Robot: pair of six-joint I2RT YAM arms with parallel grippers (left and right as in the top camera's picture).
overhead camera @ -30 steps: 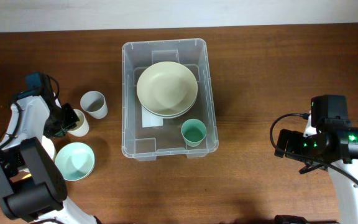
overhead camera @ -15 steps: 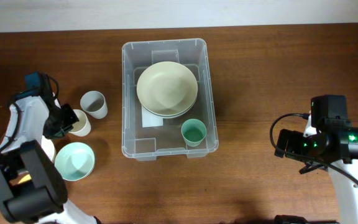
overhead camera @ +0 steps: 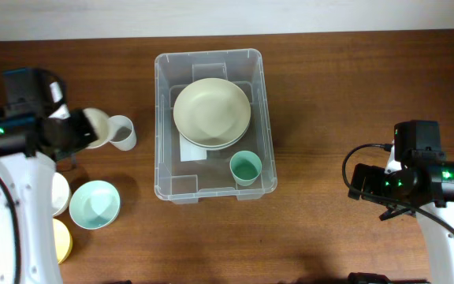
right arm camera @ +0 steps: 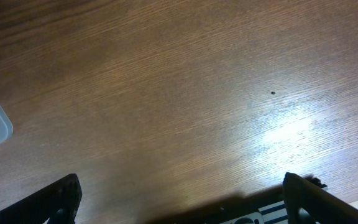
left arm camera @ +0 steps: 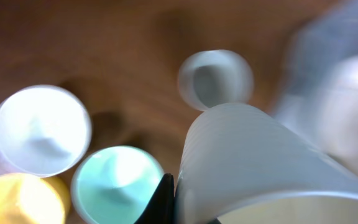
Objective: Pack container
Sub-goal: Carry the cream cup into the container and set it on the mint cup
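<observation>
1. The container (overhead camera: 161, 118) sits in the middle of the brown table (overhead camera: 329, 95). It is a big see-through box, and its long sides run away from the robot.
2. Inside the container are cream bowls (overhead camera: 211, 110) stacked one in the other. They fill the far half.
3. A green cup (overhead camera: 245, 167) stands upright in the near right corner of the container, just beside the bowls. A white label (overhead camera: 194, 151) peeks out from under the bowls.
4. The left gripper (overhead camera: 85, 131) is to the left of the container, well apart from it. Its jaws are closed around a cream cup (overhead camera: 94, 126), which is tipped on its side with its mouth facing the arm.
5. In the left wrist view everything is blurry (so small things cannot be made out). The cream cup fills the lower right there, with one dark finger (left arm camera: 165, 194) at its left edge.
6. A grey cup (overhead camera: 121, 132) stands upright on the table just beside the held cup, on the side toward the container.
7. Nearer the robot lie three bowls: a mint bowl (overhead camera: 94, 203), a white bowl (overhead camera: 58, 192) partly hidden by the arm, and a yellow bowl (overhead camera: 62, 241).
8. The right gripper (right arm camera: 180, 180) is far off to the right. Its jaws are spread wide and hold nothing, with only bare wood under them.
</observation>
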